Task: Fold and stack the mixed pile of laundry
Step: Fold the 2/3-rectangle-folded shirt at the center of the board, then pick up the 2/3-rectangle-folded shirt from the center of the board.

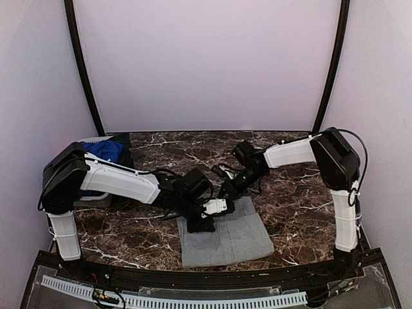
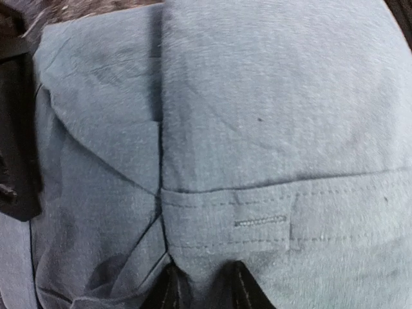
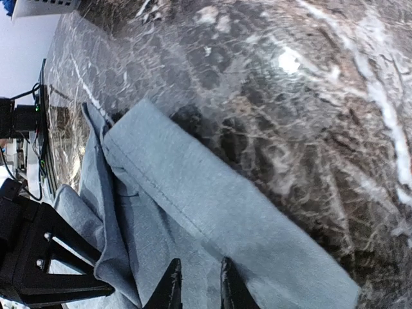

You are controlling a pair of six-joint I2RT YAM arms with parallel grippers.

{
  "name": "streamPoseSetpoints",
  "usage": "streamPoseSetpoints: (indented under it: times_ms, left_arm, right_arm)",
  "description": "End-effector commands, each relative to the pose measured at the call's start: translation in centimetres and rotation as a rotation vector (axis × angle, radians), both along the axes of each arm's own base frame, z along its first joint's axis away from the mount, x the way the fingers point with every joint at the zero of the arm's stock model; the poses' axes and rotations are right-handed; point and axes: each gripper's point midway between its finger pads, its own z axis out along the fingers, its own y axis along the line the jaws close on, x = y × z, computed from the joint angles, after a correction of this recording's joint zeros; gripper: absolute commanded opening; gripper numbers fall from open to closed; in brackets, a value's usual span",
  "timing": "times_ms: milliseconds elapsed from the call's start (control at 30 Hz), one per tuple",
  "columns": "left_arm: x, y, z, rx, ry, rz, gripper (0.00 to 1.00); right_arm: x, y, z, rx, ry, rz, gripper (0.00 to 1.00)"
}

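Surface: dark marble table (image 1: 302,193) with white veins, pale walls on three sides.
Left: the left gripper (image 2: 205,291) points down onto the far-left part of the shirt (image 1: 232,238). Its fingers (image 2: 241,291) stand a narrow gap apart, and grey cloth fills the gap. I cannot tell whether they pinch it.
Right: the right gripper (image 3: 198,286) hangs low over the shirt's far edge. Its fingers (image 3: 168,286) are slightly apart with cloth right under the tips. I cannot tell whether it grips the cloth or only touches it.
Grippers together: both are near each other at the far-left of the shirt. In the right wrist view the left one's black frame sits at the lower left, on the cloth.
Shirt: grey, folded into a rough rectangle. It lies flat on the table at the near middle, between the two arm bases.
Shirt detail: the left wrist view shows a stitched hem with a short bar of stitching. To the left of that, a flap is folded over at an angle. The right wrist view shows a long folded band running along the far edge over looser layers.
Rest of pile: a blue T-shirt (image 1: 106,151) and dark cloth (image 1: 123,147) lie at the far-left corner, well apart from the shirt. The left arm (image 1: 116,180) partly hides them.
Right arm: the right arm (image 1: 290,153) reaches in from the right, bent at the elbow.
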Motion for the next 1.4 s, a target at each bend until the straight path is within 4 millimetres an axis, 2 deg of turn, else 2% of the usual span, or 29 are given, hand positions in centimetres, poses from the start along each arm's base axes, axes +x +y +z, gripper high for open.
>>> streamPoseSetpoints:
  times_ms: [0, 100, 200, 267, 333, 533, 700, 900, 1067, 1233, 1367]
  left_arm:
    - [-3.3, 1.6, 2.9, 0.009, 0.123, 0.040, 0.33]
    - [-2.8, 2.0, 5.9, -0.025, 0.058, 0.037, 0.39]
    - [-2.8, 1.3, 8.5, -0.086, 0.040, 0.000, 0.49]
    - [-3.1, 0.7, 9.5, -0.099, 0.074, -0.016, 0.52]
    - [-3.7, 0.2, 9.5, -0.100, 0.117, -0.032, 0.53]
    - [-4.5, -1.2, 7.6, -0.120, 0.223, -0.033, 0.53]
    - [-4.0, -2.6, 6.2, -0.128, 0.254, -0.018, 0.53]
    - [-3.7, -3.1, 3.0, -0.070, 0.286, -0.006, 0.52]
    - [-4.7, -3.2, 0.9, -0.023, 0.307, -0.038, 0.47]
    - [-6.2, -3.1, 0.3, -0.008, 0.312, -0.103, 0.23]
    - [-7.5, -3.1, 0.6, -0.005, 0.280, -0.158, 0.12]
  right_arm:
    - [0.5, 0.1, 3.8, 0.007, -0.086, -0.006, 0.21]
    - [1.4, -0.2, 6.8, 0.031, -0.138, -0.030, 0.23]
    - [2.3, -0.9, 8.8, 0.053, -0.151, -0.062, 0.22]
    - [2.2, -1.2, 9.3, 0.061, -0.142, -0.059, 0.19]
    - [1.8, -1.1, 9.1, 0.067, -0.118, -0.047, 0.16]
    - [0.9, -1.0, 6.5, 0.072, -0.036, -0.037, 0.05]
    - [1.8, 0.1, 5.3, 0.087, -0.010, -0.028, 0.02]
    - [2.7, 1.1, 4.2, 0.098, 0.020, -0.020, 0.00]
    - [2.2, 1.5, 3.6, 0.096, 0.039, -0.002, 0.00]
    - [1.5, 1.1, 3.4, 0.085, 0.050, -0.001, 0.00]
    - [0.8, 0.7, 4.2, 0.088, 0.048, 0.000, 0.00]
